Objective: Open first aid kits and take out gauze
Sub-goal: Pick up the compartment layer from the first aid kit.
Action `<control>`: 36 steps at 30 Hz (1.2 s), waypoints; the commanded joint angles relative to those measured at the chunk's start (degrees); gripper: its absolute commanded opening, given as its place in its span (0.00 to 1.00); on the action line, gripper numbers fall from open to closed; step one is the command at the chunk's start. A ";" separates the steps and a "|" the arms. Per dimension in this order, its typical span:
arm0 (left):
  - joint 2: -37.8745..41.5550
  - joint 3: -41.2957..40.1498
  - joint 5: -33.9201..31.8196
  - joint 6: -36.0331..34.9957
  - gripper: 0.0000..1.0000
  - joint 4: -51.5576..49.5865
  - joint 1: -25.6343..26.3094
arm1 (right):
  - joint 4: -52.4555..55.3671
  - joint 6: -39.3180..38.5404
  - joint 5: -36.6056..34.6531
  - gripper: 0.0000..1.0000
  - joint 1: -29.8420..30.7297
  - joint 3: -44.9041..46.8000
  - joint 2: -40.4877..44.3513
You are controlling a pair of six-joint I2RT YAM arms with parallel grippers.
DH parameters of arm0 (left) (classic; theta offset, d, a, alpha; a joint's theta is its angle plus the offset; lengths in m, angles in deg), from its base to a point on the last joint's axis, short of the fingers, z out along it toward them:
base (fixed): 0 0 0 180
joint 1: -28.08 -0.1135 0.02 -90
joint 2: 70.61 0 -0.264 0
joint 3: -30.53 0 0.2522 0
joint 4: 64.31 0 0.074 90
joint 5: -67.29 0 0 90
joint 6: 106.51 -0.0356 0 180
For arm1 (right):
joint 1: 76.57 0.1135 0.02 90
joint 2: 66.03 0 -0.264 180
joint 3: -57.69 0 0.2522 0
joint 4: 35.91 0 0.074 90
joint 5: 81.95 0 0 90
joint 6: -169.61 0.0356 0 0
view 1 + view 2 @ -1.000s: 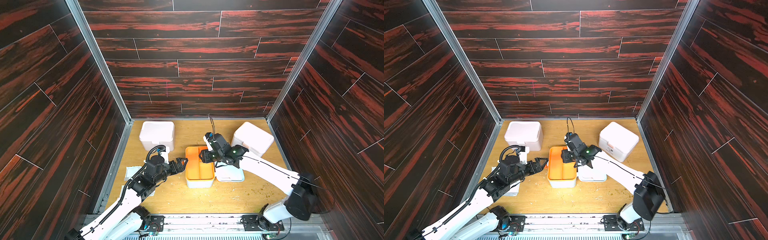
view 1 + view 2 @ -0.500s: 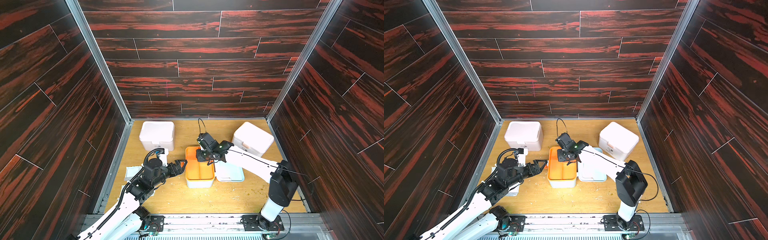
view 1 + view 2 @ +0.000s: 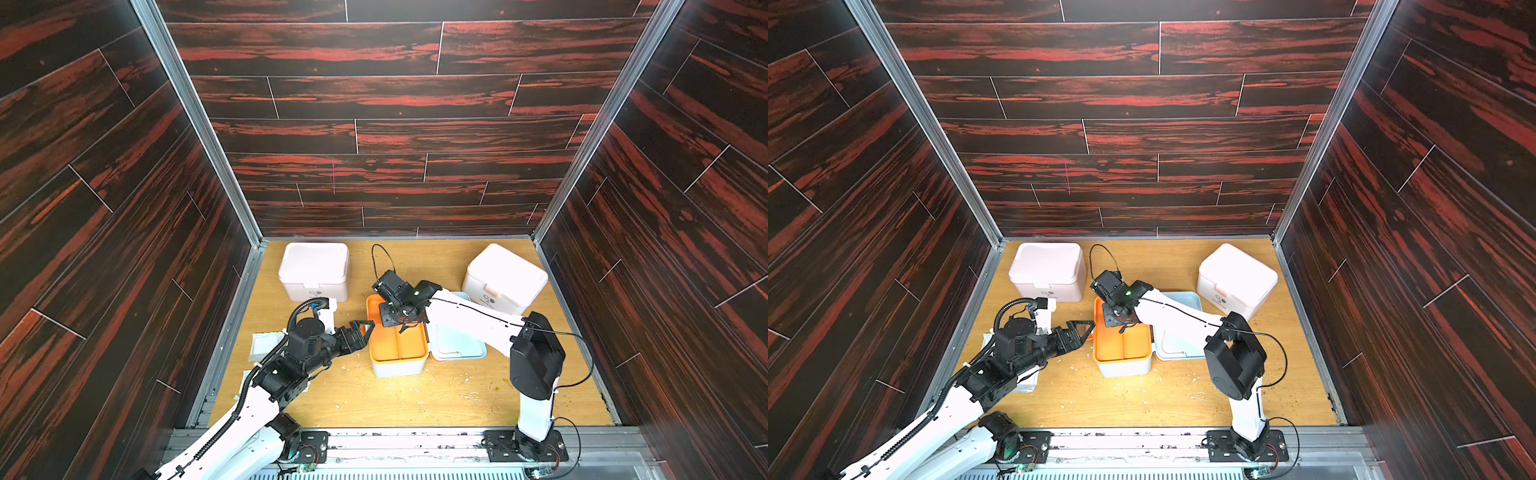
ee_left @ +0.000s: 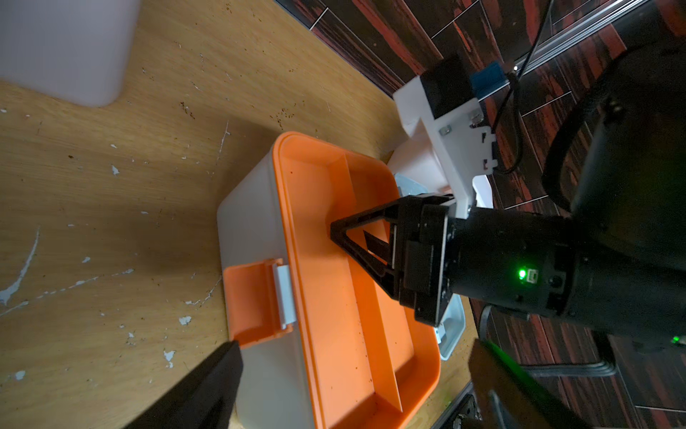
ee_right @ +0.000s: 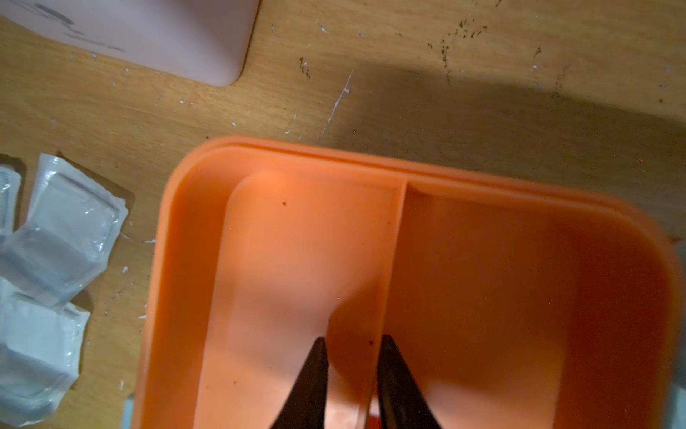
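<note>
The pale blue-white first aid kit stands open in the middle, its orange tray on top and its lid lying beside it. My right gripper reaches down into the tray, its fingers closing around the centre divider but not yet shut on it. My left gripper hovers wide open at the tray's left edge, holding nothing. Two pinkish-white first aid kits stand shut at the back. Several gauze packets lie on the floor left of the open kit, and they also show in a top view as gauze.
The orange latch hangs on the open kit's side facing my left gripper. Dark wood-pattern walls enclose the wooden floor on three sides. Small white flecks litter the floor.
My right gripper swung from the tray's right edge to over its middle, dropped in and narrowed its jaws around the divider. My left arm shifted slightly and stays open.
</note>
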State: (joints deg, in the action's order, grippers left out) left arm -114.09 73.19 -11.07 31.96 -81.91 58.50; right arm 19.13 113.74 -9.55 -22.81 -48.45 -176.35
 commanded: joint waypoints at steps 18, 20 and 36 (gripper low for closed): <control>2.70 -1.14 -0.13 0.48 1.00 -0.97 0.17 | 2.45 4.05 -4.26 0.00 1.00 -3.49 -3.68; 2.86 -1.05 -0.13 0.40 1.00 -1.17 0.17 | 2.57 4.15 -4.94 0.00 1.17 -3.78 -3.59; 4.36 -0.79 0.72 0.92 1.00 0.61 0.24 | -5.14 2.04 -8.21 0.00 2.50 2.93 8.57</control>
State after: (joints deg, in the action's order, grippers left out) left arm -110.59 72.47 -11.05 32.41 -82.61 58.54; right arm 17.22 116.87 -17.86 -20.65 -46.52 -173.42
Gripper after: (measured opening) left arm 0.997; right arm 0.050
